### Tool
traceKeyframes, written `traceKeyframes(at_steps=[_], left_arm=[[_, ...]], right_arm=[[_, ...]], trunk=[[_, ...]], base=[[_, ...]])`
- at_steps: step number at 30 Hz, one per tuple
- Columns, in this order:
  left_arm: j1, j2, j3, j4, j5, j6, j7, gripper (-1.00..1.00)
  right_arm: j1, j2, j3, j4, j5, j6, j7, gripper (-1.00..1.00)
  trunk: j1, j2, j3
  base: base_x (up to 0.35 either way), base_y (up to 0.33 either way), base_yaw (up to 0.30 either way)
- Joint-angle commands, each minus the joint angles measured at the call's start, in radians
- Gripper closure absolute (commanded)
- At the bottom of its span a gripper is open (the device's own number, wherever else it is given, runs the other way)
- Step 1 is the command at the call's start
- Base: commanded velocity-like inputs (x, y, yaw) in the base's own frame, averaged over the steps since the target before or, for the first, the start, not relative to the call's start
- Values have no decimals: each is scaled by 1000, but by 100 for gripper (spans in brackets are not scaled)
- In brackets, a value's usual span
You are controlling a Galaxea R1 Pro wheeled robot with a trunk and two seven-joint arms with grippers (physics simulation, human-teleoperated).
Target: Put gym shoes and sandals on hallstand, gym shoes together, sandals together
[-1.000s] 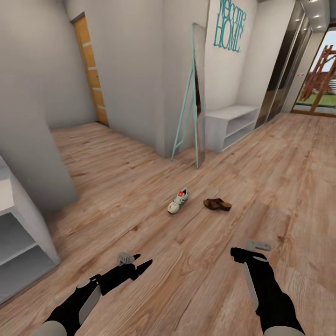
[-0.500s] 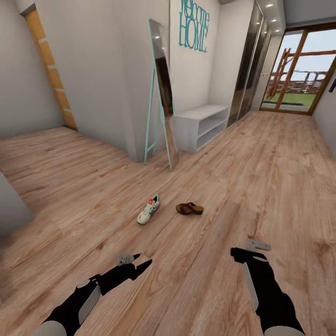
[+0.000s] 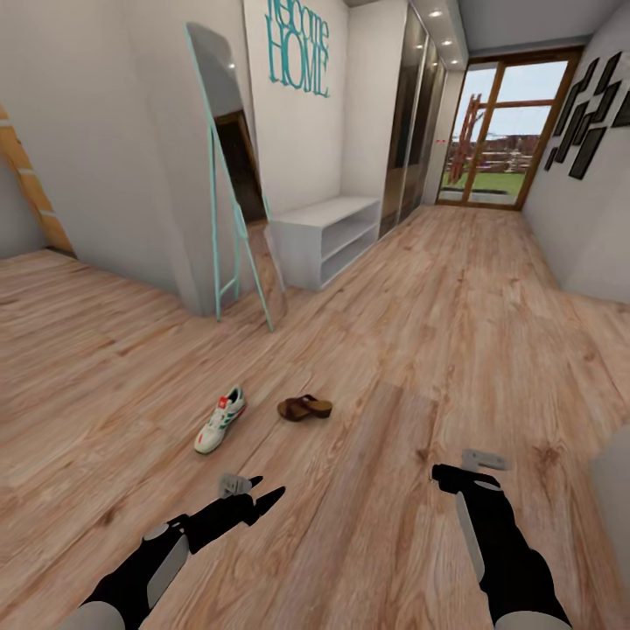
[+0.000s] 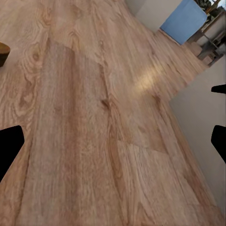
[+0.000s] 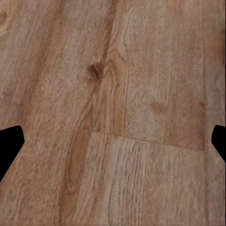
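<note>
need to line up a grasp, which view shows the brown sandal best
The head view: the sandal lies whole on the corridor floor, just right of a gym shoe. The left wrist view catches just a dark brown sliver at its edge, probably the sandal. The right wrist view looks at bare planks.

This is the entrance corridor of a home, rendered in simulation. Light wood-plank floor [image 3: 455, 315] runs from the near edge toward 12 o'clock, ending at a glazed wooden door [image 3: 494, 131] at about 1 o'clock with garden greenery beyond. At 11 o'clock a teal "welcome HOME" sign [image 3: 297, 48] hangs on a white panel above a low white shoe bench [image 3: 328, 236], and a teal-framed standing mirror [image 3: 229, 166] leans beside it. Mirrored wardrobe doors [image 3: 416, 122] line the wall. Dark frames [image 3: 595, 109] hang at 2 o'clock. A sneaker [image 3: 220, 420] and a sandal [image 3: 304, 408] lie on the floor.
</note>
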Motion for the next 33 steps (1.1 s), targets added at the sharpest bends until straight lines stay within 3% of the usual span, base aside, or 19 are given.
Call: traceKeyframes(at_steps=[1, 9, 25, 33], left_arm=[[-1, 2, -7, 1, 6, -8, 1, -100], [-1, 2, -7, 1, 6, -8, 0, -100], [-1, 2, -7, 1, 6, -8, 0, -100], [-1, 2, -6, 1, 6, -8, -2, -100]], right_arm=[[-1, 1, -2, -1, 10, 6, 3, -100], [-1, 1, -1, -1, 10, 6, 3, -100], [-1, 1, 0, -1, 10, 6, 3, -100], [-1, 1, 0, -1, 10, 6, 3, -100]], trunk=[[0, 0, -1], [0, 0, -1], [0, 0, -1], [0, 0, -1]], base=[[294, -251, -243], [295, -242, -203], [299, -229, -26], [299, -228, -182]])
